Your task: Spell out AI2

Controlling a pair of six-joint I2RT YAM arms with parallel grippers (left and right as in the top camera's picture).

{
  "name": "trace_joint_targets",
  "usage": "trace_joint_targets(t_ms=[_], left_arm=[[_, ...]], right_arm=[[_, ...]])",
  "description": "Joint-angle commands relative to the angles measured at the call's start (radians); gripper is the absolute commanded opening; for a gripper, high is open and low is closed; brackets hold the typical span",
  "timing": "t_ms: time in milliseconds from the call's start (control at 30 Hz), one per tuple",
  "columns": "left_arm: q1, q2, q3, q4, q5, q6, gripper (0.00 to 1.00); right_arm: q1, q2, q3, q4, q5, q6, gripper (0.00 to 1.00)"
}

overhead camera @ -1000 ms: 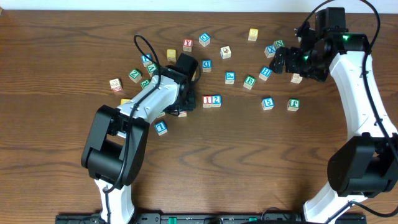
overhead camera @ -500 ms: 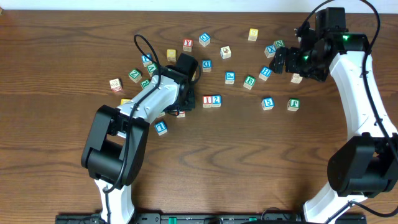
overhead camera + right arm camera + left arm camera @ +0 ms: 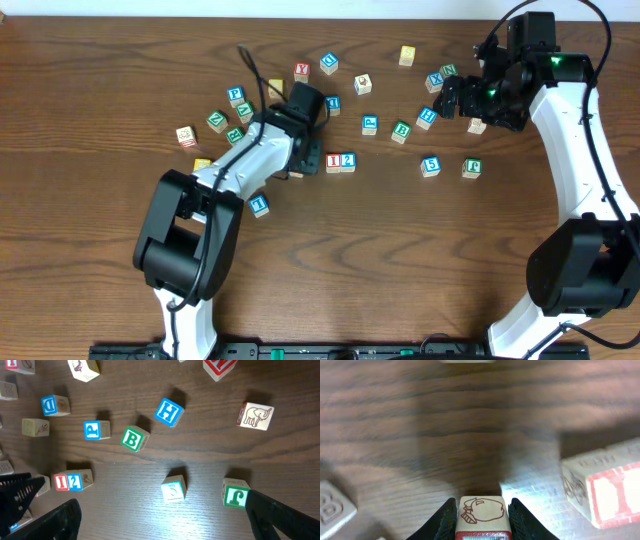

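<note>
Left pincer (image 3: 481, 516) shifted toward I cube (image 3: 612, 497); gripped cube (image 3: 481, 509) letter hidden.

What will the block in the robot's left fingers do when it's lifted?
The block looks like hard wood, so it probably won't squish or bend. Its flat sides sit snug between the left fingers, so it likely won't slip. Being a small cube, it's probably light and shouldn't roll when put down.

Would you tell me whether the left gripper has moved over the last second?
Yes. In the overhead view the left gripper has slid toward the I and 2 blocks, which stayed put.
</note>
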Motion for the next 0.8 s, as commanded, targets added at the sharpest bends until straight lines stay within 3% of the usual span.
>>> trace_joint_targets(t_ms=[0, 367, 767], left_arm=[[-0.014, 0.01, -0.007, -0.001, -0.016, 0.225, 0.32], [-0.025, 0.01, -0.007, -0.011, -0.016, 0.584, 0.32], [-0.025, 0.01, -0.007, -0.011, -0.01, 0.777, 0.32]], right_arm=[[0.007, -0.019, 0.012, -0.002, -0.003, -0.007, 0.99], [0.008, -0.019, 0.012, -0.002, -0.003, -0.007, 0.99], [0.008, -0.019, 0.012, -0.002, -0.003, -0.007, 0.99]])
